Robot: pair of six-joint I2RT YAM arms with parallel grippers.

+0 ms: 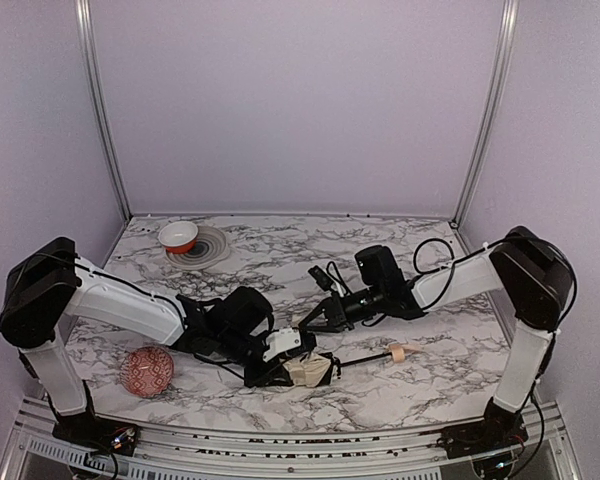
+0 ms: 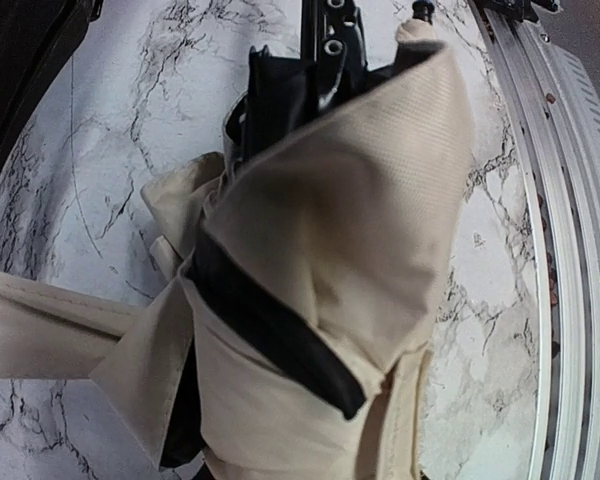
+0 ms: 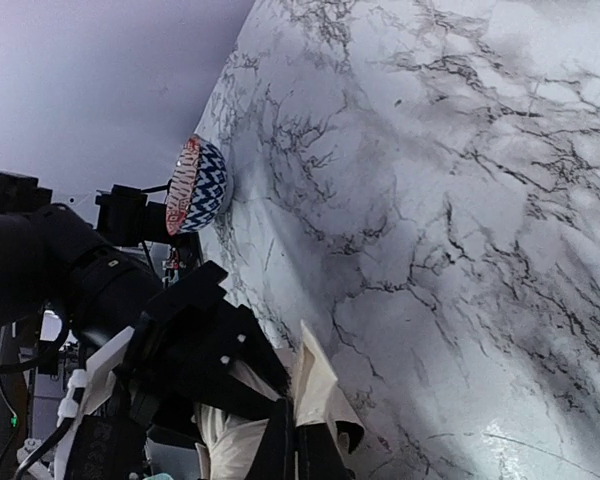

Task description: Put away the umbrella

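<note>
Lying near the front edge of the marble table (image 1: 280, 265), the umbrella (image 1: 310, 371) has its bunched cream canopy clamped in the left gripper (image 1: 292, 366). Its thin black shaft (image 1: 365, 359) runs right to a pale handle (image 1: 401, 351) resting on the tabletop. Only the overhead view shows that shaft and handle. The left wrist view is filled by folded fabric crossed by a black strap (image 2: 270, 330), a detail too small to make out from above. The right gripper (image 1: 305, 322) sits just behind the canopy with its fingers pressed together. Whether any fabric is pinched between them cannot be told. The right wrist view shows a blue zigzag band on the outside of the patterned bowl (image 1: 146, 371), which looks red from above. Counted: one umbrella, one patterned bowl, one red-and-white bowl (image 1: 178, 236), one ringed grey mat (image 1: 215, 252) and two arms.
</note>
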